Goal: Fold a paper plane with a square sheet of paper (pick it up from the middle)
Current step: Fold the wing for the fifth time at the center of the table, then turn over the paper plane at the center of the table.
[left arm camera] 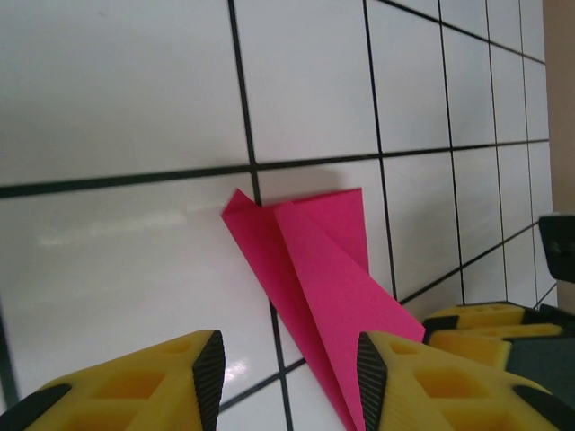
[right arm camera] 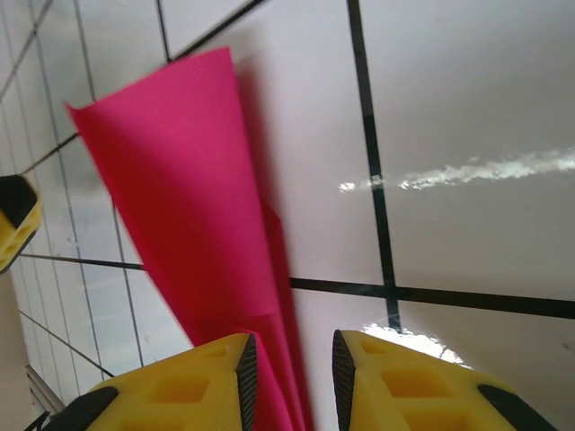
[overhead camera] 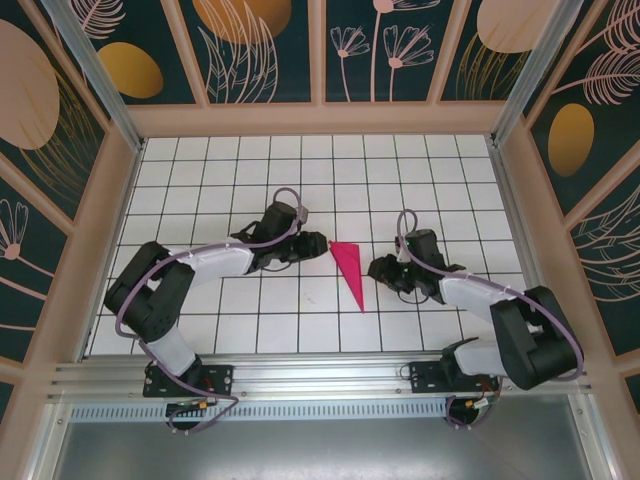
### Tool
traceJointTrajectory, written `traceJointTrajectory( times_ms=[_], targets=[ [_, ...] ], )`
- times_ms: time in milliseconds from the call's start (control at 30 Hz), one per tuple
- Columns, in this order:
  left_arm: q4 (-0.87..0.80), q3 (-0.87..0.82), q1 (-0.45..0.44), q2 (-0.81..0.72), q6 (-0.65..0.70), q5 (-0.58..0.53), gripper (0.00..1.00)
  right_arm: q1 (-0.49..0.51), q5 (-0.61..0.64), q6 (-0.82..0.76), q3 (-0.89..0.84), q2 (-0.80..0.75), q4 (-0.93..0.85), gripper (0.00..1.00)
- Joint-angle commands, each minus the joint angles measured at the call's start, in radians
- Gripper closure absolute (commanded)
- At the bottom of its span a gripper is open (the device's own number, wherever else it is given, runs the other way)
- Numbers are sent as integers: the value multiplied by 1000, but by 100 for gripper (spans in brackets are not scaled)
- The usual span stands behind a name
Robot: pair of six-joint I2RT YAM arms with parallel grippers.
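Looking down past my own yellow fingers, I am holding my left claw well parted, with white tile and pink paper showing in the gap and nothing held between the pads. I am holding my right claw only narrowly parted, gripping nothing that I can make out, though the paper's long edge is running straight into that slot. Just beyond both, the paper plane is lying flat on the surface between my two claws, its wide tail end beside my left claw and its sharp nose pointing back toward my bases. It is already looking like a narrow dart with layered flaps, so I am judging the folding to be nearly done and this step to be a letting-go after a crease. The next move, I am thinking, is calling for a low, careful approach to the middle of the dart, since thin paper lying flat is giving the pads little to catch and a careless nudge may be sliding it away. Farther out, the white tiles are running on toward the patterned walls.
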Motion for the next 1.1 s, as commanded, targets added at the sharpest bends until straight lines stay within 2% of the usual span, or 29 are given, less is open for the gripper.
traceJointTrajectory(
  times_ms=[0, 267, 433, 767, 1067],
  targets=[
    [7, 3, -26, -2, -32, -20, 54, 12, -47, 0, 11, 35, 62, 68],
    [1, 21, -31, 16, -31, -15, 53, 56, -100, -18, 48, 121, 89, 68],
    [4, 5, -30, 3, -36, -33, 53, 101, -85, -28, 81, 136, 66, 66],
    [23, -37, -30, -42, -60, -98, 50, 217, 51, -50, 169, 188, -51, 66],
    [39, -59, -30, -55, -82, -121, 50, 285, 94, -25, 212, 234, -68, 68]
  ],
)
